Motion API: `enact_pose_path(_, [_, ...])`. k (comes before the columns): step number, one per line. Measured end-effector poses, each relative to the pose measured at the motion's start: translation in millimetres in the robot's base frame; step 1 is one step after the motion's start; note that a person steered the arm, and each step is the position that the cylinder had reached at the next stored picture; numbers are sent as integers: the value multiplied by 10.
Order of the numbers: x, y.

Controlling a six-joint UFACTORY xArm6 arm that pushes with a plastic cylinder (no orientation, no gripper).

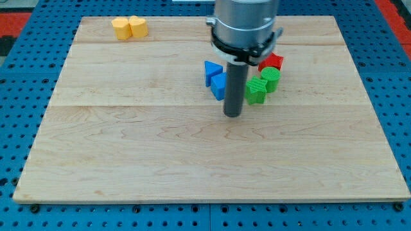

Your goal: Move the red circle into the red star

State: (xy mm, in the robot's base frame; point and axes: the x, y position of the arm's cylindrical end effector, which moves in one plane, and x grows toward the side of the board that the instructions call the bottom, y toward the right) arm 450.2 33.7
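Camera view: a pale wooden board (128, 147) lies on a blue pegboard surface (19, 96). My arm comes down from the view's top centre as a grey cylinder (246, 22), ending in the dark rod. My tip (232, 116) rests on the board just below the middle cluster of blocks, touching none of them as far as can be seen. There are no fingers on this rod, so nothing is apart, together or clamped.

Just to the view's left of the rod sit 2 blue blocks: a blue triangle (212, 71) and, touching it below and to the right, a second blue block (219, 86) whose shape is partly hidden by the rod. To the view's right of the rod are 2 green blocks pressed together: a green star (256, 90) and a green circle (271, 79). Above them, touching the green circle, is a red block (272, 62), partly hidden by the arm; I cannot tell whether it is the circle or the star, and only 1 red block shows.

At the view's top left, well apart from the rest, 2 yellow blocks touch: a yellow hexagon (121, 27) and a yellow heart (138, 26).
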Motion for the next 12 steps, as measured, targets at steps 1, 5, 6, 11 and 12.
enact_pose_path(1, [-293, -639])
enact_pose_path(5, [-1435, 356])
enact_pose_path(6, [-1660, 364])
enact_pose_path(11, [-1639, -571])
enact_pose_path(12, [-1911, -2147])
